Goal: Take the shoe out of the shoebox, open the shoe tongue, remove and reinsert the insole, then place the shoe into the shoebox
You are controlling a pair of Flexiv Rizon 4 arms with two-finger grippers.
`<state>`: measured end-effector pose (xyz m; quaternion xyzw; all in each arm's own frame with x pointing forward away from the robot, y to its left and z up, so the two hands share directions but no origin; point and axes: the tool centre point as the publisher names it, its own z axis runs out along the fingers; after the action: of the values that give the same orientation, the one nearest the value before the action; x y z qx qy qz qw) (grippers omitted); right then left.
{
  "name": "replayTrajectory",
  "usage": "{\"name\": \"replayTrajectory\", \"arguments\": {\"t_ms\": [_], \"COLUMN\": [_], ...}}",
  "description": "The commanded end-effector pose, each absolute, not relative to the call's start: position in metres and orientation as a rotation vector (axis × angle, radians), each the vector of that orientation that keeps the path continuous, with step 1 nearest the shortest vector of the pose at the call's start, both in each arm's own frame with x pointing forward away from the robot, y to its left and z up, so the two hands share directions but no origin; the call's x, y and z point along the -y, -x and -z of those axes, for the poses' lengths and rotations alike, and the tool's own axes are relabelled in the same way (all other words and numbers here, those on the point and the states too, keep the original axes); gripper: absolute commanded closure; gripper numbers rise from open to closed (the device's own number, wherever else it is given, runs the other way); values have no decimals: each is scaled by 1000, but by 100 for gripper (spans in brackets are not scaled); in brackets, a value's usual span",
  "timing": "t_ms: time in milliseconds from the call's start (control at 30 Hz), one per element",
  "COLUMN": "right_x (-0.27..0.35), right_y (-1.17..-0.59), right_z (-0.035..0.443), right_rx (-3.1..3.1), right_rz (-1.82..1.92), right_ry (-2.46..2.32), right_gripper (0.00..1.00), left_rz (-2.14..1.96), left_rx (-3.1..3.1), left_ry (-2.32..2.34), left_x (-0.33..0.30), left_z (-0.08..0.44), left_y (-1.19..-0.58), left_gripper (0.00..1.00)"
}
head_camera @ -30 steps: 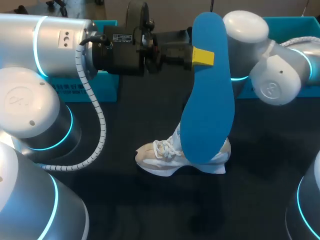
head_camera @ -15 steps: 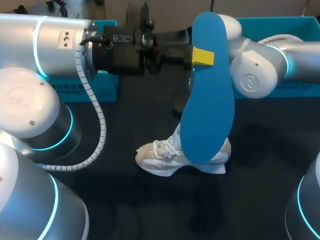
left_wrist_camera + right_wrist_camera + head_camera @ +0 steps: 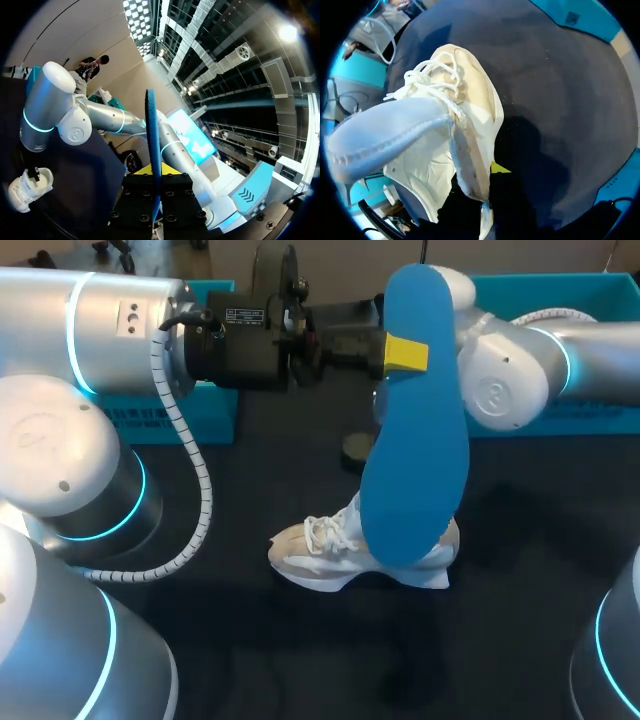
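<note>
Table: black, flat, fills the head view from side to side.
Table cover: dark and smooth, with a darker shadow on it.

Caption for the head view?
Left tool grips the blue insole in the air; the white shoe sits on the dark table.

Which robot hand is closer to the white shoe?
Right. The right gripper is down against the shoe at its heel; the left gripper is high above the table, shut on the blue insole.
</note>
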<state>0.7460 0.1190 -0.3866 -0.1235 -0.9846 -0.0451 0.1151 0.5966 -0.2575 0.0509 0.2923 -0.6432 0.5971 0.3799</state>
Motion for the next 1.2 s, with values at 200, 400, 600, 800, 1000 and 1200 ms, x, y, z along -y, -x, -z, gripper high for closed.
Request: {"name": "replayTrajectory", "arguments": {"t_ms": [200, 400, 600, 800, 1000, 1200], "right_x": [-118, -125, -135, -137, -137, -130], "right_y": [-738, -734, -737, -741, -741, -739], "right_z": [347, 332, 334, 334, 334, 328], "right_rx": [2724, 2618, 2469, 2511, 2511, 2406], "right_rz": [360, 501, 518, 519, 519, 570], "right_ry": [724, 1111, 1333, 1259, 1259, 1495], "right_gripper": [100, 100, 100, 100, 100, 100], "left_rz": [-1529, -1529, -1529, -1529, -1529, -1529], "left_rx": [1638, 1638, 1638, 1638, 1638, 1638], "left_ry": [-745, -745, -745, -745, -745, -745], "left_x": [259, 259, 259, 259, 259, 259], "left_z": [-49, -49, -49, -49, -49, -49], "left_y": [-596, -596, -596, -596, -596, -596], "left_gripper": [100, 100, 100, 100, 100, 100]}}
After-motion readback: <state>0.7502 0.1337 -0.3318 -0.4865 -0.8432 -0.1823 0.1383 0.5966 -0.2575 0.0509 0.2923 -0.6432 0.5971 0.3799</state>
